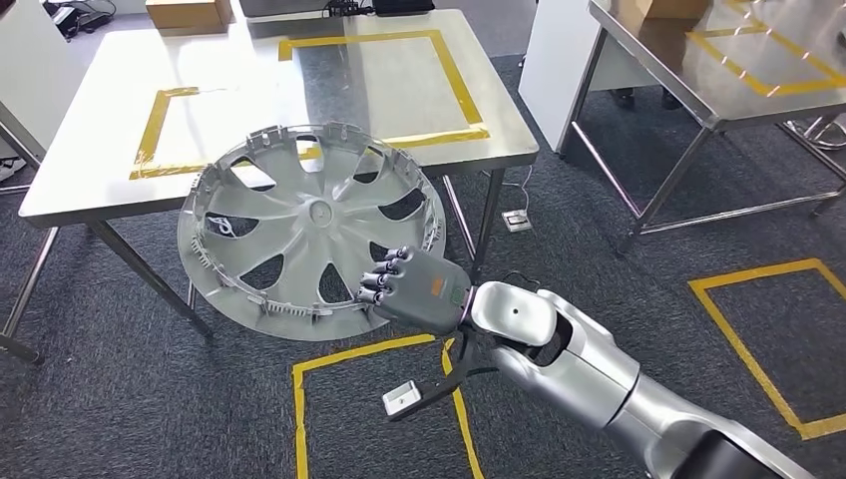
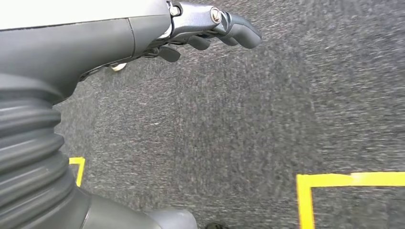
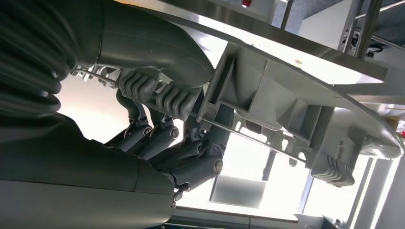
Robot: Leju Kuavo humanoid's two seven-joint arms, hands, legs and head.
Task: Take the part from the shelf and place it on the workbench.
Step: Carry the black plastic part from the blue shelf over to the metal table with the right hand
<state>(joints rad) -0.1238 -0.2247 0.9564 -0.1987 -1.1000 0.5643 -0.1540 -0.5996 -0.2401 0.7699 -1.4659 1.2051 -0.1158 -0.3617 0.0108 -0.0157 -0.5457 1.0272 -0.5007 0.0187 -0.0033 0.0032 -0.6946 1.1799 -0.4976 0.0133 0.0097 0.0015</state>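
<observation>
Head view shows the part (image 1: pixel 299 225), a silver spoked wheel cover, held tilted in the air with its inner ribbed side up. Its far rim overlaps the near edge of the workbench (image 1: pixel 100 140), a steel table marked with yellow tape, and its near rim hangs over the grey carpet. The right hand (image 1: pixel 414 289) grips the cover at about 4 o'clock on its rim, fingers curled over the edge. Right wrist view shows those fingers (image 3: pixel 157 136) and the thumb closed on the rim's clips (image 3: pixel 267 109), with the table's steel edge just beyond.

Left wrist view has the left hand (image 2: pixel 210 26) hanging over the carpet, fingers extended and slightly bent, nothing in them.

A second steel table (image 1: pixel 718 70) stands at 2 o'clock, well apart. Yellow tape squares (image 1: pixel 329 364) mark the floor at 6 o'clock.
</observation>
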